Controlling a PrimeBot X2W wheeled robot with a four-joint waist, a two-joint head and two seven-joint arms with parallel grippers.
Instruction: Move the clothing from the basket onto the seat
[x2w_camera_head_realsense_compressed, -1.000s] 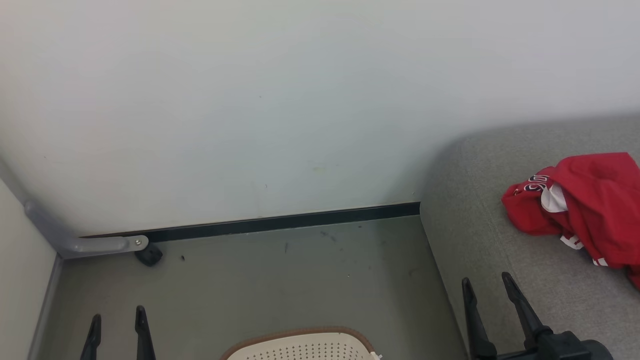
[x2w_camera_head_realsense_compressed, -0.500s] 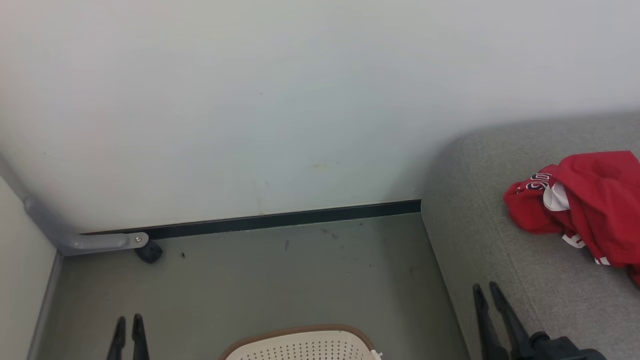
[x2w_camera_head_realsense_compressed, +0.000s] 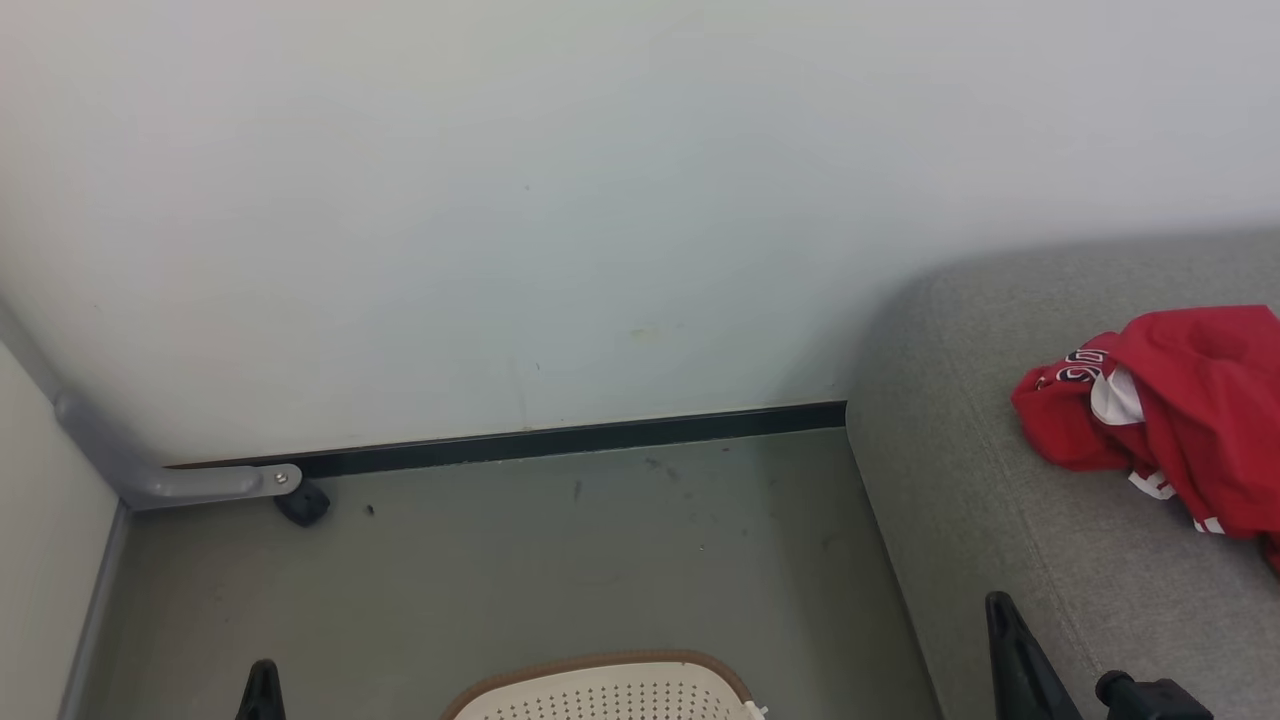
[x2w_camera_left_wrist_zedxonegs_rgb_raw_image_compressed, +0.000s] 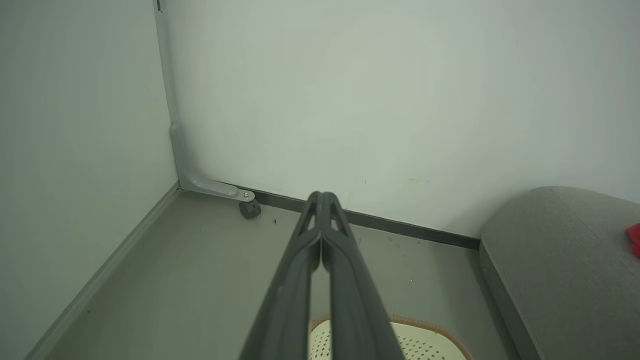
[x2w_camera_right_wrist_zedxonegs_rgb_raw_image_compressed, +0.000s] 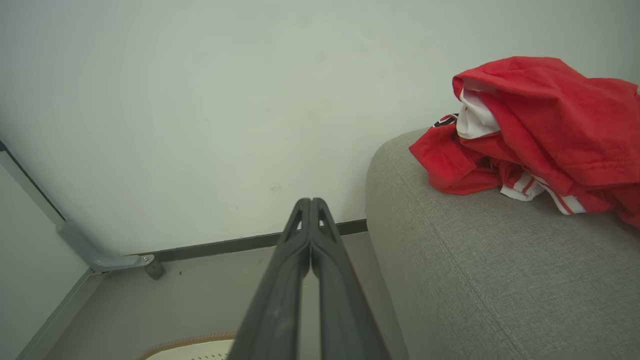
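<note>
The red clothing (x2w_camera_head_realsense_compressed: 1180, 420) lies in a crumpled heap on the grey seat (x2w_camera_head_realsense_compressed: 1000, 480) at the right, with white panels and striped trim showing; the right wrist view has the clothing (x2w_camera_right_wrist_zedxonegs_rgb_raw_image_compressed: 540, 130) up close on the seat (x2w_camera_right_wrist_zedxonegs_rgb_raw_image_compressed: 475, 270). The cream basket (x2w_camera_head_realsense_compressed: 610, 690) with its brown rim sits on the floor at the bottom middle, only its far edge in view. My left gripper (x2w_camera_left_wrist_zedxonegs_rgb_raw_image_compressed: 322, 196) is shut with nothing in it, above the floor left of the basket (x2w_camera_left_wrist_zedxonegs_rgb_raw_image_compressed: 415, 340). My right gripper (x2w_camera_right_wrist_zedxonegs_rgb_raw_image_compressed: 310, 202) is shut and empty, by the seat's front corner.
A pale wall with a dark skirting strip (x2w_camera_head_realsense_compressed: 560, 440) runs across the back. A grey bracket (x2w_camera_head_realsense_compressed: 170, 480) and a small black wheel (x2w_camera_head_realsense_compressed: 302, 503) sit in the left corner. A side wall (x2w_camera_left_wrist_zedxonegs_rgb_raw_image_compressed: 75, 150) closes off the left. Grey floor (x2w_camera_head_realsense_compressed: 560, 570) lies between basket and wall.
Both grippers have gone from open to shut, with nothing between the fingers. Both have dropped lower in the head view. The clothing has stayed on the seat.
</note>
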